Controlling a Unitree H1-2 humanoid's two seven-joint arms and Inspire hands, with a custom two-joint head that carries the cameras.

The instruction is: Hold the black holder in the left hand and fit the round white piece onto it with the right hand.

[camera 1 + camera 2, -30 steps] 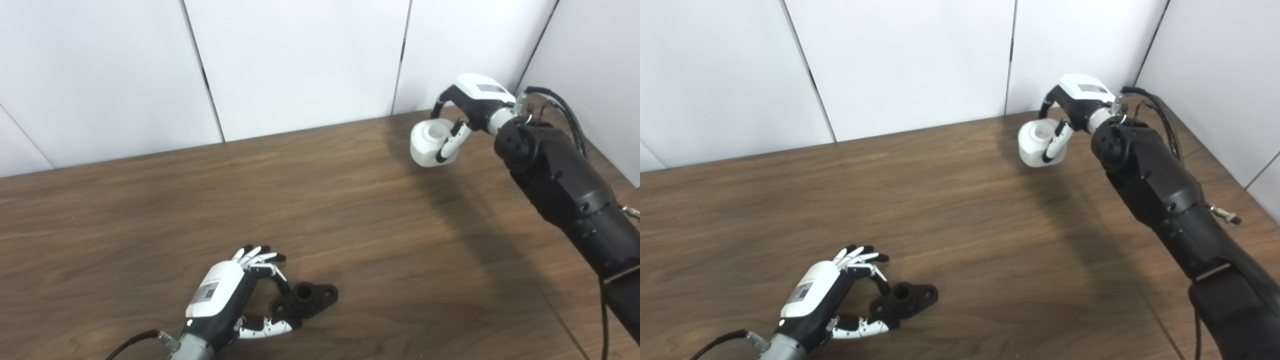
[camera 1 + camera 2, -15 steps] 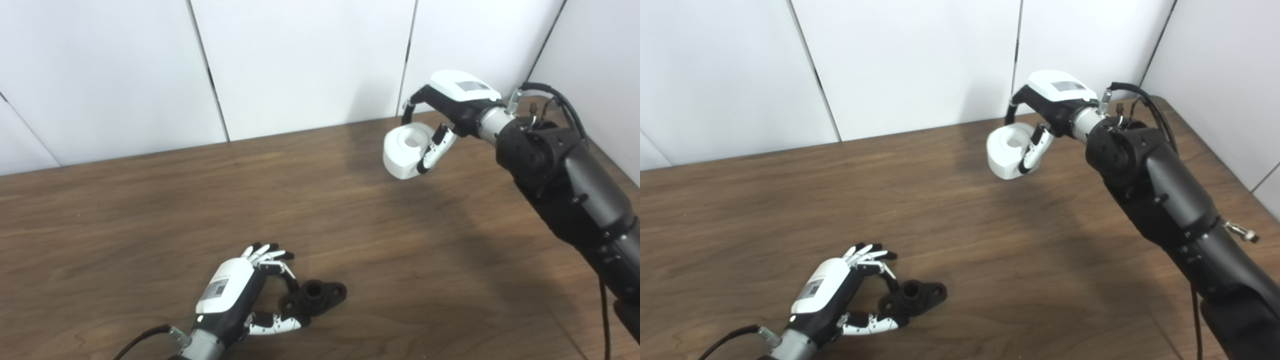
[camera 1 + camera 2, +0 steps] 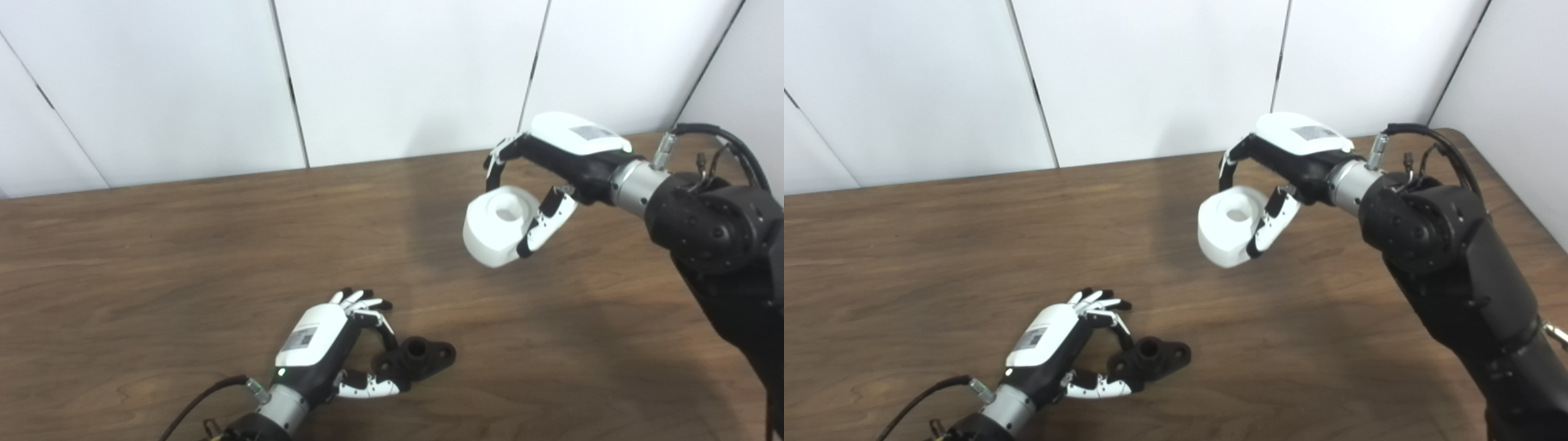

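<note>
The black holder (image 3: pixel 419 358) lies on the brown tabletop (image 3: pixel 184 245) at the near edge, its raised socket facing up and its flat ear pointing right. The left hand (image 3: pixel 334 349) has closed its fingers and thumb around the holder's left end, which seems meant to steady it and keep the socket open from above. Whether the holder is lifted at all or only pinned to the tabletop cannot be told.

Farther off and to the right, the round white piece (image 3: pixel 497 226) hangs clear of the tabletop, grasped by the right hand (image 3: pixel 551 177) with fingers over its far rim and thumb on its near right side. Its central hole shows on top, tilted toward the cameras. That side grip probably leaves the underside free for seating. The two parts are well apart, so the fitting is not yet begun.
</note>
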